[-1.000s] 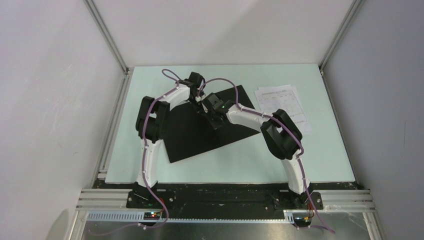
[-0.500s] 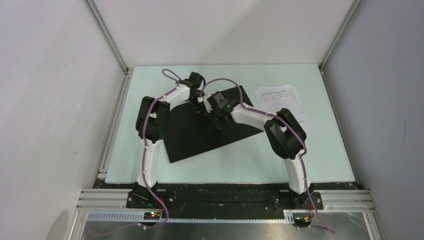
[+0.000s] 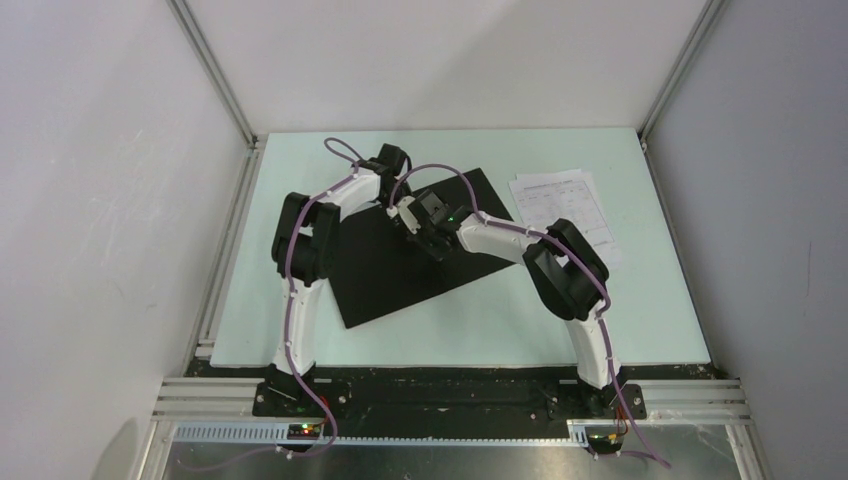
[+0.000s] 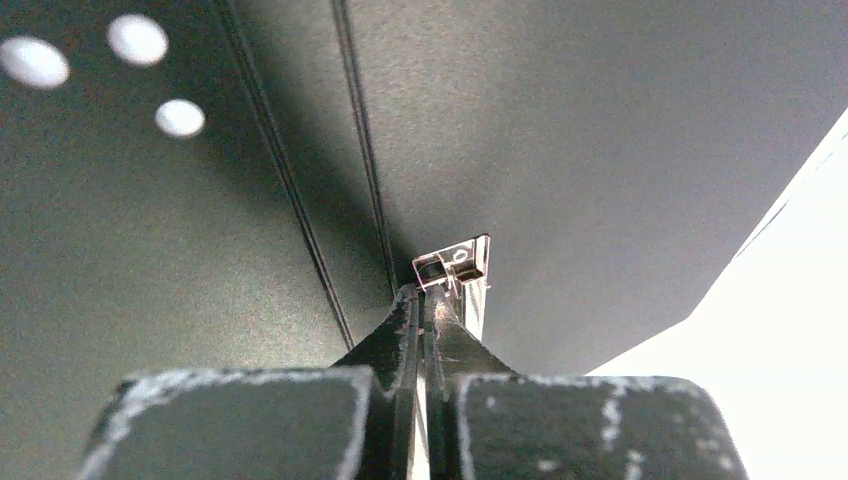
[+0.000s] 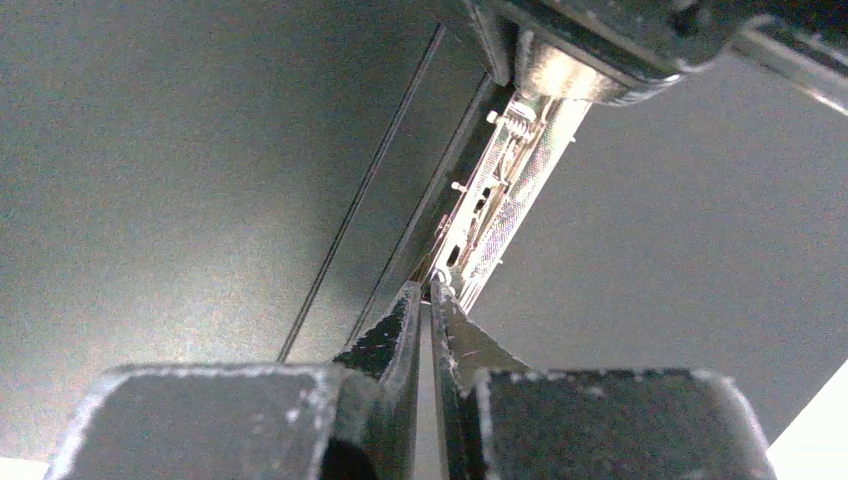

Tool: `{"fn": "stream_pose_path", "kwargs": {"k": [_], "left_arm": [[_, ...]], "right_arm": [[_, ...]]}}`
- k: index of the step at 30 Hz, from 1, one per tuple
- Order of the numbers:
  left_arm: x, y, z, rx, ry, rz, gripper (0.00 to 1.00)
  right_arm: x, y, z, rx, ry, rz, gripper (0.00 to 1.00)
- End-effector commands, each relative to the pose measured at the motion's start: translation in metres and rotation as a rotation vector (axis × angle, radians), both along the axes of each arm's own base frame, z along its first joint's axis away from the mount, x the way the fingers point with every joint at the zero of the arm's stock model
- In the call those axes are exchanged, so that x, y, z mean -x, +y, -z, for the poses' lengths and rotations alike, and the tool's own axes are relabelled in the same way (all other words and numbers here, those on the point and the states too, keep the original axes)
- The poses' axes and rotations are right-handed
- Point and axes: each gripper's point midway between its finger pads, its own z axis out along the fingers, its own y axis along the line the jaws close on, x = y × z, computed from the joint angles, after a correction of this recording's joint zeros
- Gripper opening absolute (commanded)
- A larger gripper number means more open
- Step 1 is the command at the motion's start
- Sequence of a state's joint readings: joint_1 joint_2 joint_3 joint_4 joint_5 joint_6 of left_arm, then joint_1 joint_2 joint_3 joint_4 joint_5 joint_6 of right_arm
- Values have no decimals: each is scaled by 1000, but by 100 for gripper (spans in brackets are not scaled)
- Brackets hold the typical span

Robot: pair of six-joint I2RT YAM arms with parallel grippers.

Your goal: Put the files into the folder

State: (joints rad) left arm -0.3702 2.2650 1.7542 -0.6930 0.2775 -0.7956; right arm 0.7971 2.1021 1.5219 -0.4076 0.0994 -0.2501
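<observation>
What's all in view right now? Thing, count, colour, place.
folder: 1, black inside facing up, open flat, table centre
metal spine clip: 1, silver, along the folder's centre crease
files: loose stack, count unclear, white with black print, far right, not in the folder
table: 1, pale green
cables: purple, along both arms
left arm: 1, white and black, jaws shut at one end of the clip
right arm: 1, white and black, jaws almost shut at the other end

matt folder [image 3: 385, 282], shiny metal clip [image 5: 505, 185]
</observation>
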Motion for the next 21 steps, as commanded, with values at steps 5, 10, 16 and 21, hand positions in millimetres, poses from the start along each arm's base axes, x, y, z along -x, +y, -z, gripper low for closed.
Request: {"fn": "stream_pose_path", "kwargs": {"k": [5, 10, 16, 21], "left_arm": [[20, 10, 30, -85, 78, 18, 0], [20, 10, 29, -99, 73, 18, 0], [20, 11, 29, -102, 76, 8, 0], [12, 6, 21, -80, 43, 20, 0]], "right_arm": [[10, -58, 48, 232, 99, 36, 10], [-28, -53, -35, 131, -72, 57, 7], [-60, -22, -197, -127, -296, 63, 10], [-43, -28, -201, -190, -231, 106, 14]]}}
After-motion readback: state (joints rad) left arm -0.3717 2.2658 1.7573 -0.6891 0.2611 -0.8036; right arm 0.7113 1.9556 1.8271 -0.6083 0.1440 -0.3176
